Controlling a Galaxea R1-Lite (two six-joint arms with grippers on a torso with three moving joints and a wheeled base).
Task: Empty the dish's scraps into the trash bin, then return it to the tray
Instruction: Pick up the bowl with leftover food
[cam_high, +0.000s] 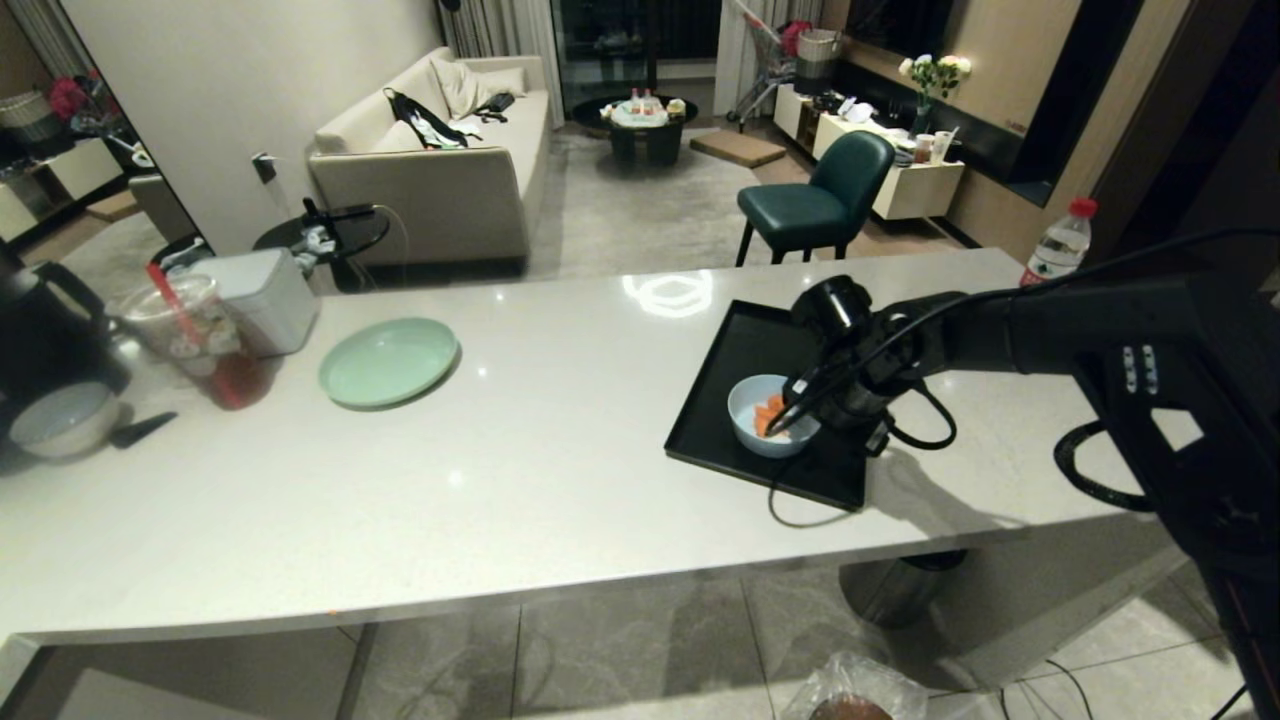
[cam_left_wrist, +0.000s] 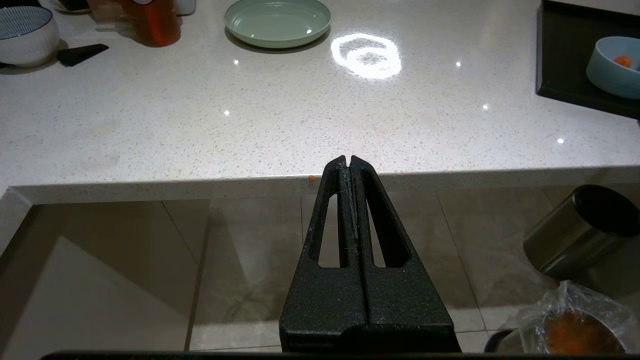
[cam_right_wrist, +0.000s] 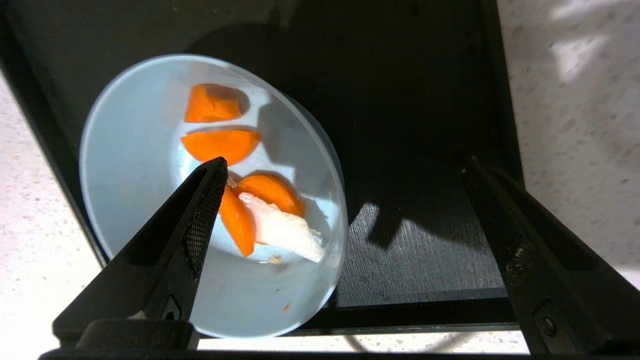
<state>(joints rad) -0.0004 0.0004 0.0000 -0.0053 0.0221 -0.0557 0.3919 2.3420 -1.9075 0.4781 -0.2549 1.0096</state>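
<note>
1. Nearest the right wrist camera are the two black fingers of the right gripper (cam_right_wrist: 342, 165), spread wide apart with nothing between their pads.
2. One finger (cam_right_wrist: 197, 210) hangs over the inside of the pale blue bowl (cam_right_wrist: 135, 150), its tip just above the scraps (cam_right_wrist: 222, 145); the other finger (cam_right_wrist: 505, 210) stands outside the bowl, over the bare floor of the black tray (cam_right_wrist: 420, 100). The bowl's wall on that side lies between the two fingers.
3. The scraps are several orange chunks and one pale wedge, lying together in the bowl's bottom just beyond the nearer fingertip.
4. In the head view the bowl (cam_high: 750, 405) sits upright on the tray (cam_high: 735, 345), near the tray's front edge, with the right gripper (cam_high: 800, 400) reaching over it from the robot's right side.
5. The left gripper (cam_left_wrist: 348, 162) is pressed shut, fingers flat against each other, holding nothing. It hangs off the front of the white counter (cam_left_wrist: 250, 125), its tips well above the counter's top.
6. The bag-lined trash bin (cam_left_wrist: 575, 330) stands on the floor, below and well apart from the left fingers, beside a steel bin with a black lid (cam_left_wrist: 580, 230).
7. Far beyond those fingertips a mint-green plate (cam_left_wrist: 278, 21) rests on the counter.
</note>
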